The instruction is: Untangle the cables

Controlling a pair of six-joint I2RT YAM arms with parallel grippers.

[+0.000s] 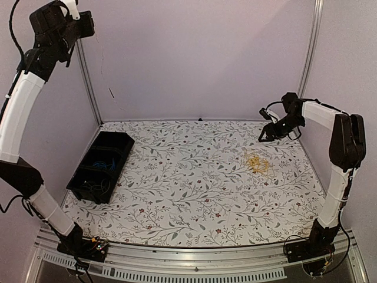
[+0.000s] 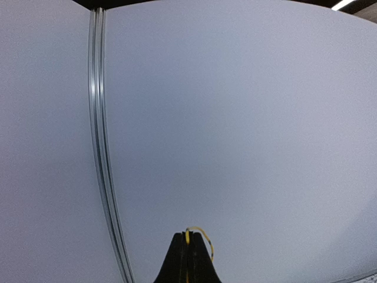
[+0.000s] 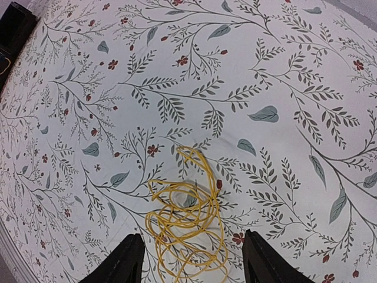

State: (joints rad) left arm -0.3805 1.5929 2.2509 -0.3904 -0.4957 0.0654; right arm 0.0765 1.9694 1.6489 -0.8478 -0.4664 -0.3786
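A loose tangle of thin yellow cables [image 1: 257, 163] lies on the flowered table cover at the right. In the right wrist view the same cables [image 3: 185, 218] lie directly below my right gripper [image 3: 192, 236], which is open, its two black fingers [image 3: 126, 262] standing on either side of the heap and apart from it. From above, that right gripper [image 1: 266, 134] hangs just behind the tangle. My left gripper [image 2: 188, 234] is raised high at the back left [image 1: 82, 26], facing the wall. It is shut on a short loop of yellow, dark-flecked cable [image 2: 207, 240].
A black bin [image 1: 100, 166] stands on the table's left side with blue wires in it; its corner [image 3: 15, 26] shows in the right wrist view. Aluminium posts [image 1: 88, 82] and pale walls enclose the table on three sides.
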